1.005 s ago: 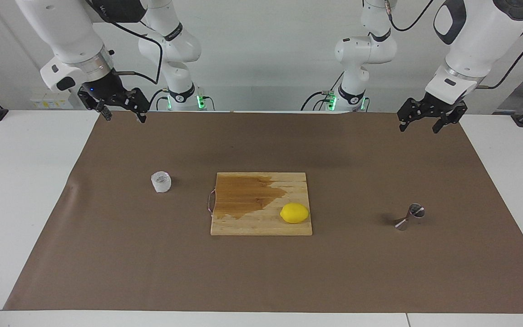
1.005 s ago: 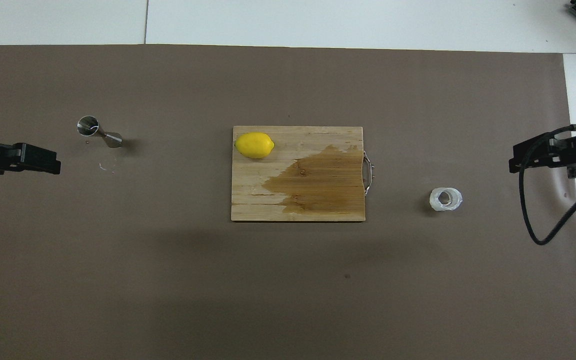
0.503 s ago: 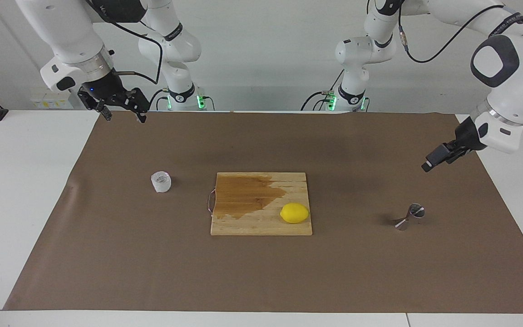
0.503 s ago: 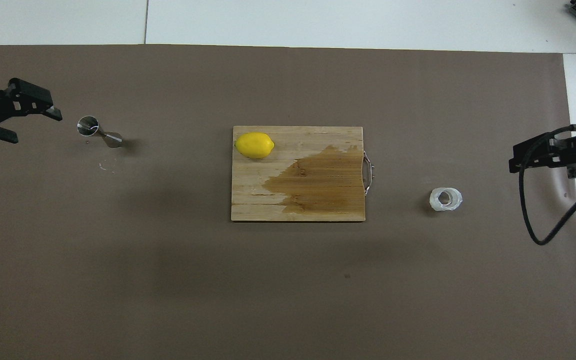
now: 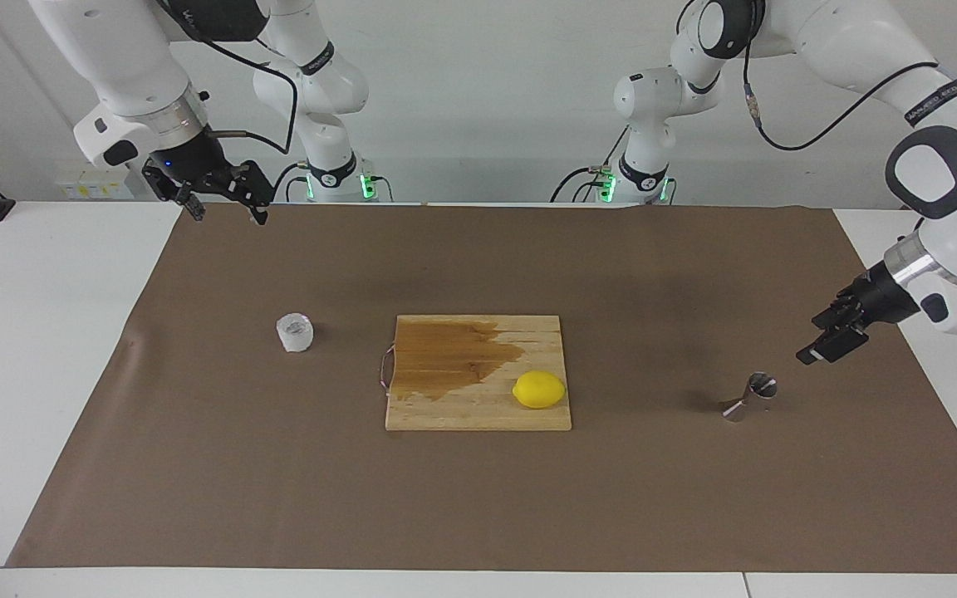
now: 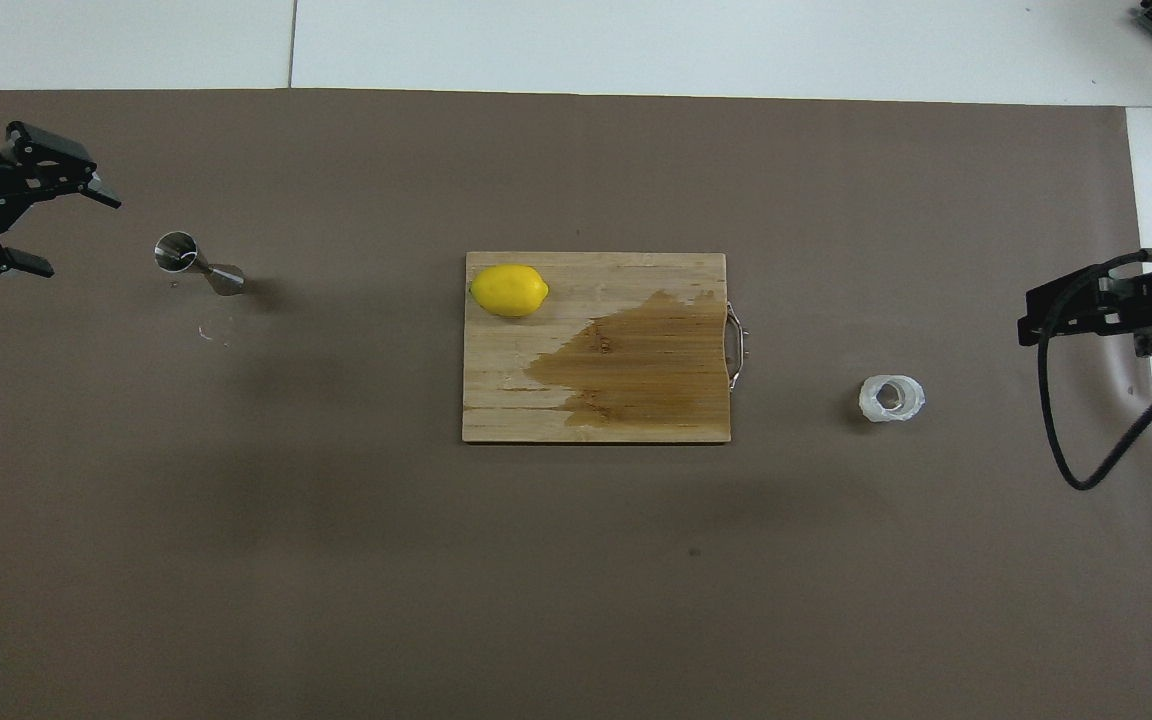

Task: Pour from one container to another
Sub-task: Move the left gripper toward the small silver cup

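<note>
Jigger point(image 5: 751, 397) beside open left gripper point(image 5: 823, 346)

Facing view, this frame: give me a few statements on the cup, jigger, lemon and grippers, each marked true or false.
1. The lemon lies on the cutting board. True.
2. The left gripper holds the steel jigger. False: it is open, in the air beside the jigger, not touching it.
3. The plastic cup stands on the cutting board. False: it stands on the brown paper, toward the right arm's end.
4. The right gripper is open and empty. True.
5. The cutting board has a dark wet patch. True.
</note>
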`<state>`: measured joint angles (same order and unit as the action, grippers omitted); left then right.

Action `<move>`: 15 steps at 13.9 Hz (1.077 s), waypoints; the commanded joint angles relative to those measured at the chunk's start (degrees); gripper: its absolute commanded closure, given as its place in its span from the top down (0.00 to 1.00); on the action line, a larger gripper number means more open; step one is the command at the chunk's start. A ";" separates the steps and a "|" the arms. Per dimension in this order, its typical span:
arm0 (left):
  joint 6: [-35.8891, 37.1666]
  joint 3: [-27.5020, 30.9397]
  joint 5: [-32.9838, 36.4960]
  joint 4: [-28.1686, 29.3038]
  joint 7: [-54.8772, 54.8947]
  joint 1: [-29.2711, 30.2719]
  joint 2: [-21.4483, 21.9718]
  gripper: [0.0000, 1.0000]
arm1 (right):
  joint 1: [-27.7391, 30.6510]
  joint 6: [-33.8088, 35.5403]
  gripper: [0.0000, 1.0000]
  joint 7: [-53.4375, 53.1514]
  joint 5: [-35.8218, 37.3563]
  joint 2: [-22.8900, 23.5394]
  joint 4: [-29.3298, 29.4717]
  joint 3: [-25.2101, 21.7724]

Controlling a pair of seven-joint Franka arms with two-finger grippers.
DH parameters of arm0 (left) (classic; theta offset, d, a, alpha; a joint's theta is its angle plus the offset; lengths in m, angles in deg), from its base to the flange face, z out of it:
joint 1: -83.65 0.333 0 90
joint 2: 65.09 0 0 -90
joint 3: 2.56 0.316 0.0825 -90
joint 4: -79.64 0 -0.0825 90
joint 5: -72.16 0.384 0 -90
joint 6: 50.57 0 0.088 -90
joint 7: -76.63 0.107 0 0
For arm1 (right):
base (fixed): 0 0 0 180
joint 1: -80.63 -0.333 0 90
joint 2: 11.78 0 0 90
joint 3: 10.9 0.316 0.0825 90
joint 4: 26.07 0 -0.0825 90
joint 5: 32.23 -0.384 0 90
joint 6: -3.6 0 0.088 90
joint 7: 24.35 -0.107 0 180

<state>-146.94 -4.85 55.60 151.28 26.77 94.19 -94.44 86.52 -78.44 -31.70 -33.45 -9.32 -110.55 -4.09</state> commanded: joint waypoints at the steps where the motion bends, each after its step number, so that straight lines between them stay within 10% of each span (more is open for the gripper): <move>1: -1.36 -0.34 -4.26 -4.23 -7.07 3.07 -4.74 1.00 | 0.79 0.39 1.00 -0.56 -1.33 -0.97 -1.05 0.39; 9: -15.94 -0.17 -9.11 16.04 -15.26 3.87 0.25 1.00 | 0.79 0.39 1.00 -0.65 -1.24 -0.97 -1.13 0.39; 15: -15.26 -0.17 -9.98 20.46 -15.44 5.62 2.28 1.00 | 0.79 0.39 1.00 -0.65 -1.24 -0.97 -1.04 0.39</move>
<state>-161.84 -5.11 47.31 167.21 11.67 98.37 -95.23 86.52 -78.44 -31.70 -33.45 -9.32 -110.55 -4.09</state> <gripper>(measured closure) 0.000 0.000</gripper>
